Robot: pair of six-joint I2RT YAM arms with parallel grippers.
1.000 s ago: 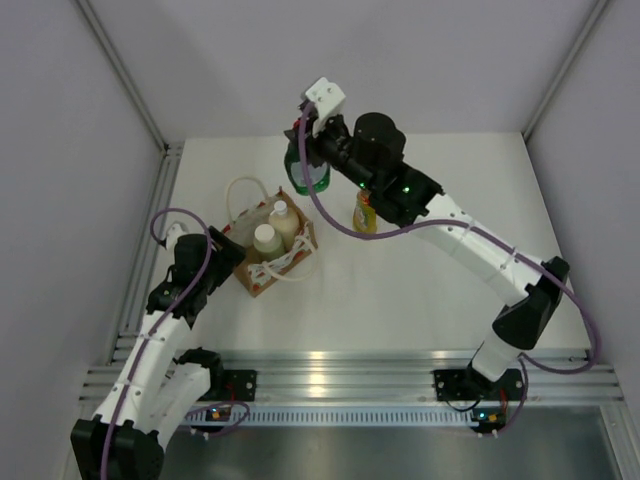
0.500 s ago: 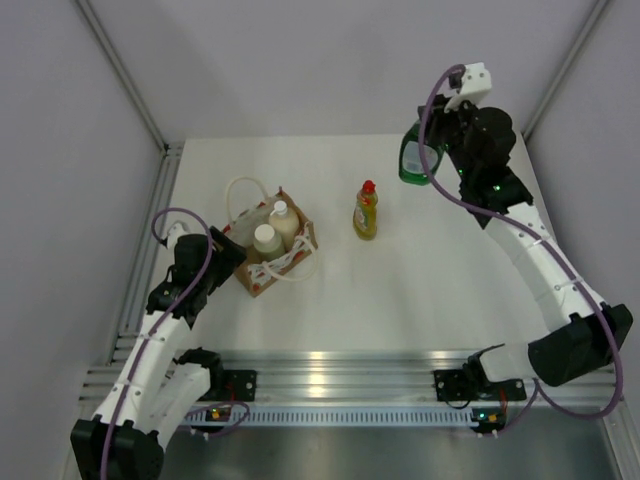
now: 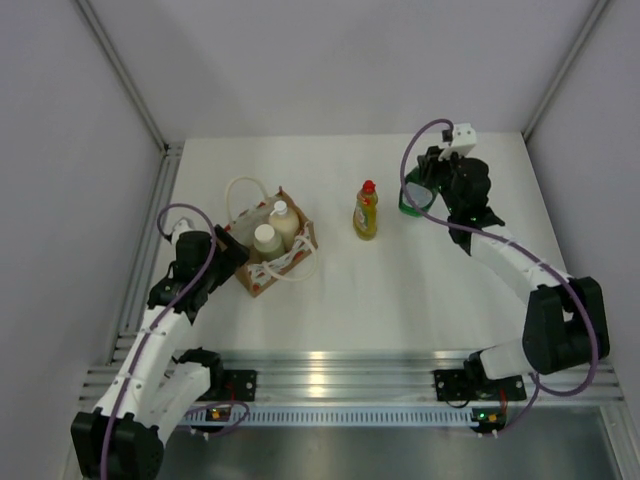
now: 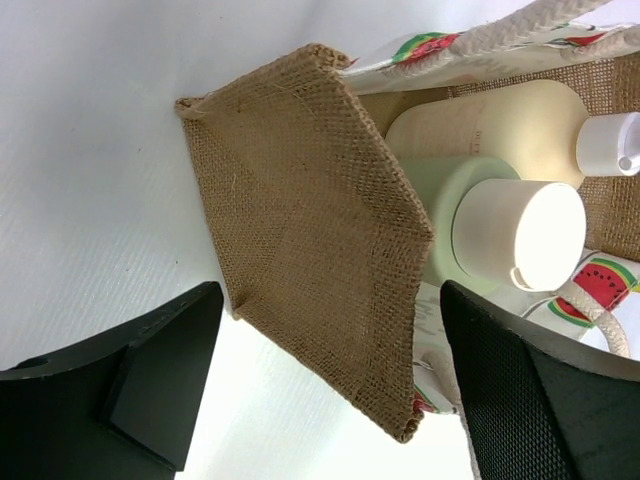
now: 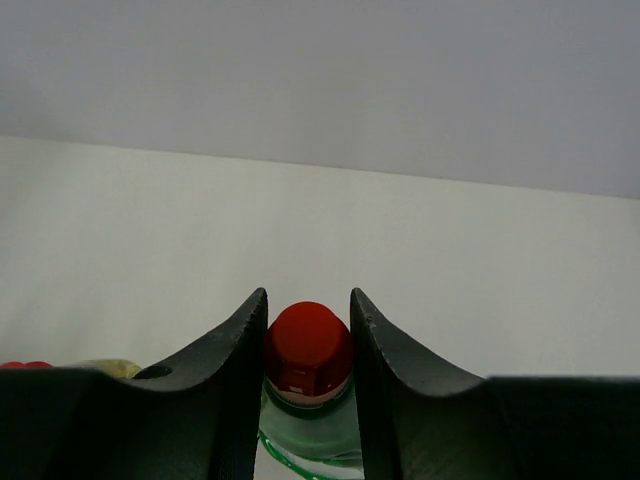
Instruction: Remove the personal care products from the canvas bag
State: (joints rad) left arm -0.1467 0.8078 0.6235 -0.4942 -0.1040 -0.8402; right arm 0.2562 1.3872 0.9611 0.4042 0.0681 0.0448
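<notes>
The canvas bag (image 3: 268,262) stands at the left of the table with the cream cylinder bottle (image 3: 265,240) and the cream pump bottle (image 3: 283,222) inside; both also show in the left wrist view, the cylinder (image 4: 520,232) beside the pump bottle (image 4: 500,115). My left gripper (image 3: 232,255) is open, its fingers either side of the bag's brown end wall (image 4: 310,220). The yellow bottle (image 3: 366,211) stands in the middle. My right gripper (image 3: 418,188) is shut on the red cap (image 5: 307,350) of the dark green bottle (image 3: 411,197), low near the table at the right.
Grey walls close the table on three sides. A metal rail (image 3: 150,230) runs along the left edge. The bag's white rope handles (image 3: 240,195) loop out to the far side and the near side.
My right arm carried the green bottle from beside the bag over to the right, then lowered it toward the table right of the yellow bottle. The left gripper edged closer to the bag.
</notes>
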